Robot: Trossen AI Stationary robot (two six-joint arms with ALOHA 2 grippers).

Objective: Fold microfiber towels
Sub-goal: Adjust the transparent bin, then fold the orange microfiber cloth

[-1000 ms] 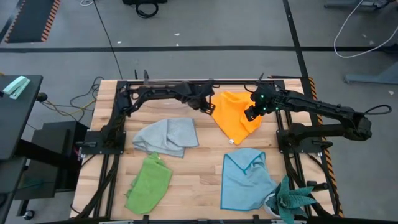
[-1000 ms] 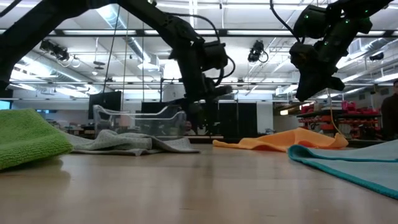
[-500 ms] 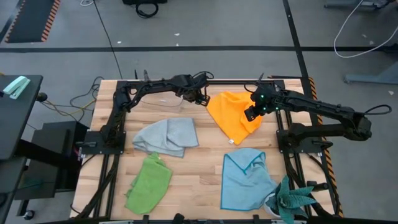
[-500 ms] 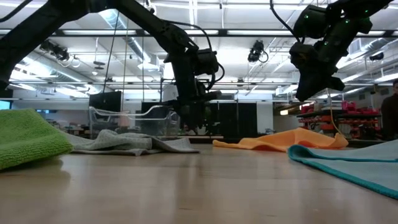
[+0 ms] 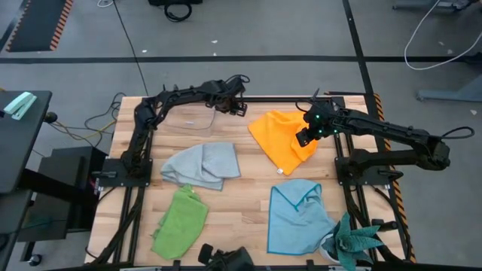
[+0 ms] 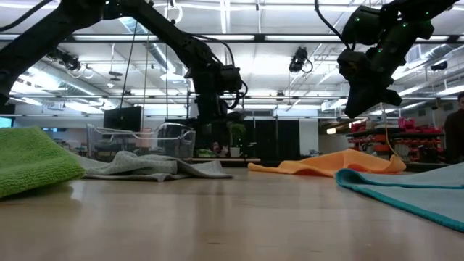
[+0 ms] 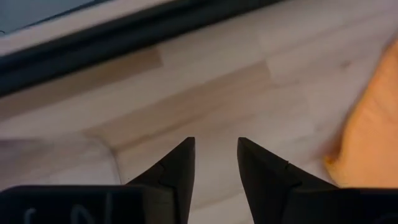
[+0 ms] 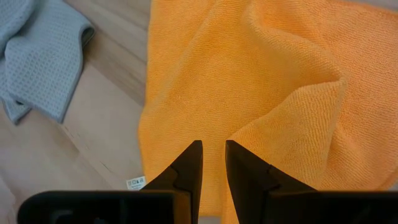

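- Orange towel (image 5: 282,141) is lying rumpled near the back of the table (image 5: 241,218), towards the right side. One fold is humped up and a small white tag pokes out at its front edge.
- Right gripper (image 5: 306,138) hangs just above the right part of that orange towel. Fingers have a narrow gap between them and nothing in it, so it isn't holding anything.
- Left gripper (image 5: 239,108) is over by the back edge of the table, next to the clear plastic box (image 5: 197,119). It's up off the bare wood, with the orange towel's edge off to one side. Small gap between the fingers there too, also empty.
- Grey towel (image 5: 203,165) sits crumpled left of centre, well apart from both grippers.
- Green towel (image 5: 181,222) is bunched up at the front left.
- Light blue towel (image 5: 297,217) is spread at the front right, one corner flipped over, right beside the teal spiky plant (image 5: 354,242).
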